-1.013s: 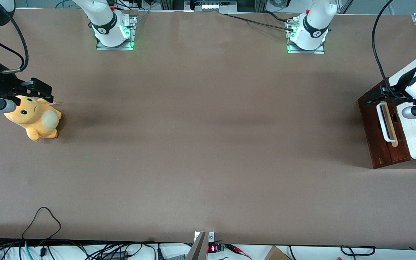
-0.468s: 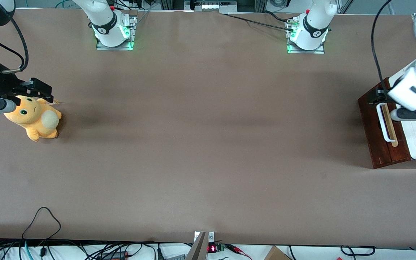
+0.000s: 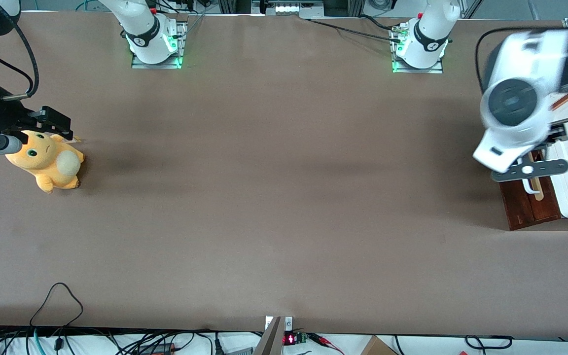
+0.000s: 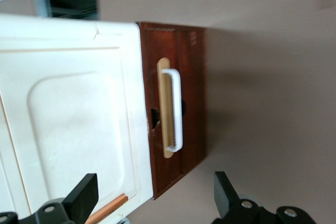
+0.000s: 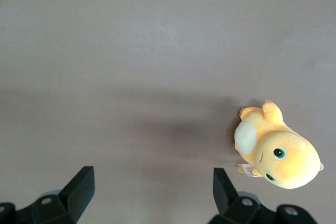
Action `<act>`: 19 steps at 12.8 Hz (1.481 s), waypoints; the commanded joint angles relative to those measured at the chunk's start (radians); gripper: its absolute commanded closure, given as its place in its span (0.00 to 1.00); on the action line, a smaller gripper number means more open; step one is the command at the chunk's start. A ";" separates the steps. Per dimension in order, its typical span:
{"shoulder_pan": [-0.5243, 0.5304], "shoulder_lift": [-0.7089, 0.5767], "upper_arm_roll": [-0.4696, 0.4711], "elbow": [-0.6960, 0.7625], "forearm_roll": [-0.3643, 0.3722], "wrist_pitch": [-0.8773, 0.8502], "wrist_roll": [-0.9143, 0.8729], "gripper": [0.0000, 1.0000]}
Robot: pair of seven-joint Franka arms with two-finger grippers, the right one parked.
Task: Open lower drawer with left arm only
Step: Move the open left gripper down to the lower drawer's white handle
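Drawer: the shallow wooden lower drawer with the dark red-brown front (image 4: 191,103) sits at the working arm's end of the brown table (image 3: 284,197), under the white moulded cabinet top (image 4: 68,114). I see no pale inside, so I think it is not open yet.
Handle: the white U-shaped bar handle (image 4: 176,109) lies on a pale wood strip (image 4: 165,108) on the drawer front.
Arm: the glossy white left arm (image 3: 515,108) is up in the air above the cabinet.
Hand: the small black hand (image 4: 155,198) hangs over the cabinet, apart from the handle. Its fingers (image 4: 84,195) are spread wide and hold nothing.
Step now: I think I have to bring the hand down to the handle.
How to do it well: I would keep the fingers spread, come down with 1 finger on each side of the bar near its middle, then close. Then I would pull straight out from the cabinet, slow and level, so the drawer does not jam.
Watch out: a pull at an angle could drag the whole cabinet.
Count: 1 drawer front, 1 handle, 1 cabinet top, 2 fingers, 1 orange plush toy (image 3: 47,160) at the parked arm's end.
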 commanded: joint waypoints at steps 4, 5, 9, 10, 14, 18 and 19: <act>0.008 0.101 -0.078 -0.275 0.342 -0.027 -0.438 0.03; 0.008 0.138 -0.079 -0.303 0.405 -0.051 -0.470 0.03; 0.031 0.288 -0.076 -0.327 0.554 -0.085 -0.575 0.08; 0.047 0.321 -0.076 -0.326 0.591 -0.108 -0.601 0.09; 0.087 0.395 -0.066 -0.314 0.729 -0.143 -0.626 0.13; 0.122 0.415 -0.064 -0.308 0.813 -0.151 -0.626 0.22; 0.125 0.425 -0.063 -0.298 0.820 -0.151 -0.626 0.26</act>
